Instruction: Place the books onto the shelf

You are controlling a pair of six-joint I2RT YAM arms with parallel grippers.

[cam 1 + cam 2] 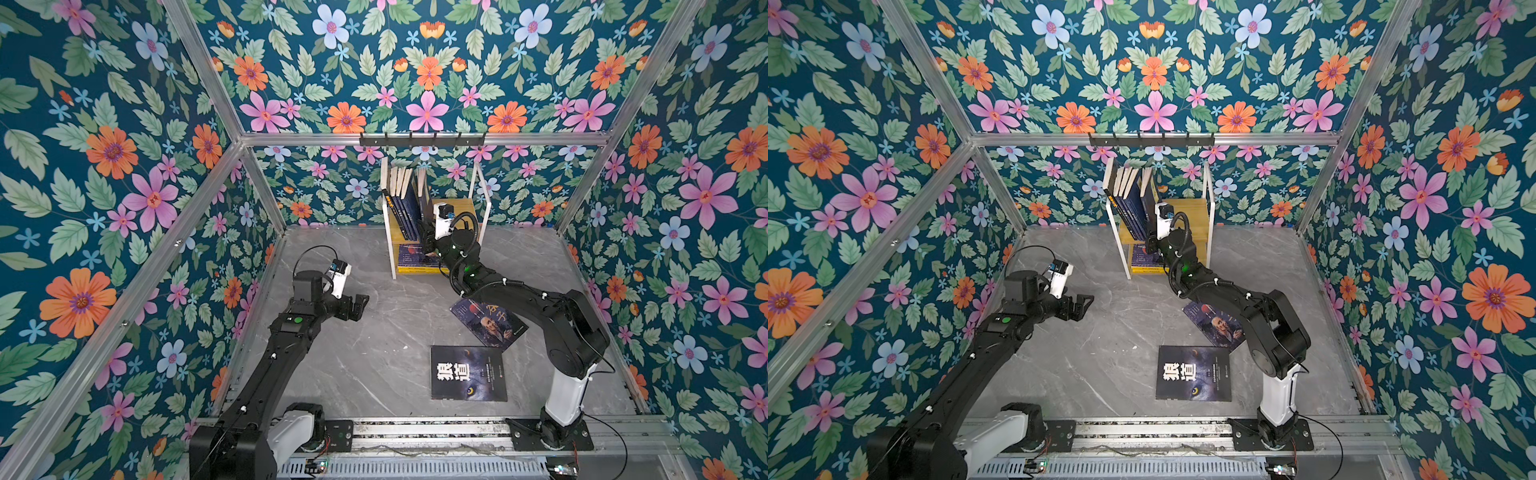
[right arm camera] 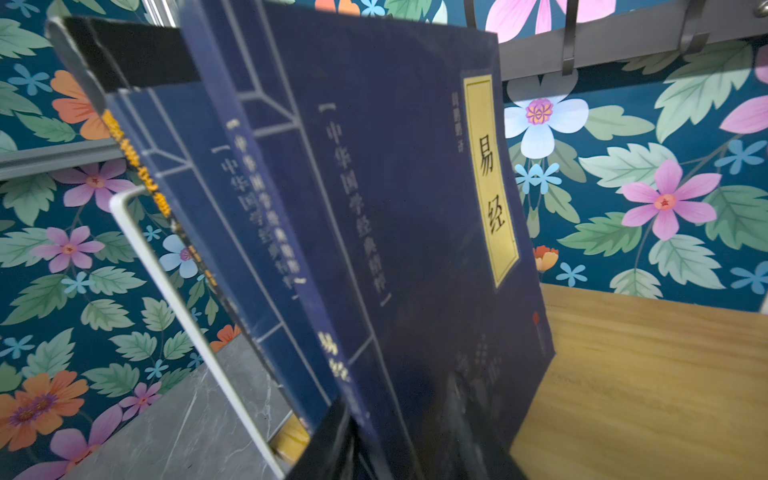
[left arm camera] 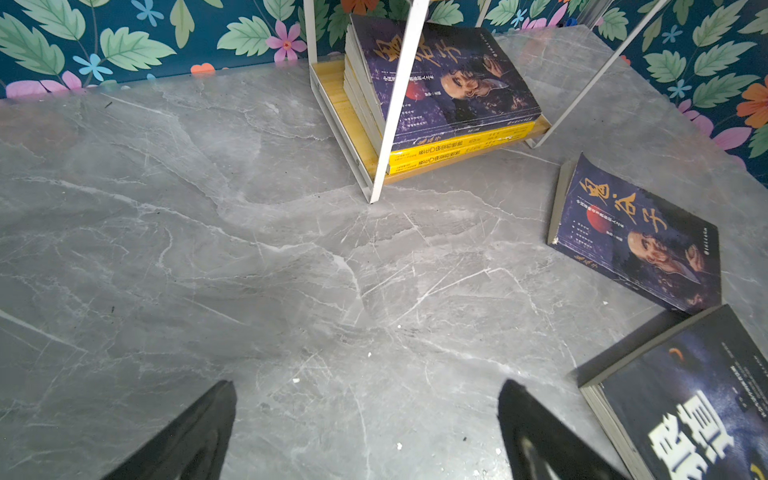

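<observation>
The shelf stands at the back wall. Several navy books lean upright on its top board, and a stack with a portrait cover lies on the lower board. My right gripper is at the top board. Its jaws stand apart on either side of the bottom edge of a navy book with a yellow label, the rightmost of that row. On the floor lie a portrait book and a black wolf-eye book. My left gripper hovers open and empty over bare floor, left of the shelf.
A black hook rail runs along the back frame above the shelf. Flowered walls close in three sides. The right half of the top board is bare wood. The right arm stretches over the portrait book.
</observation>
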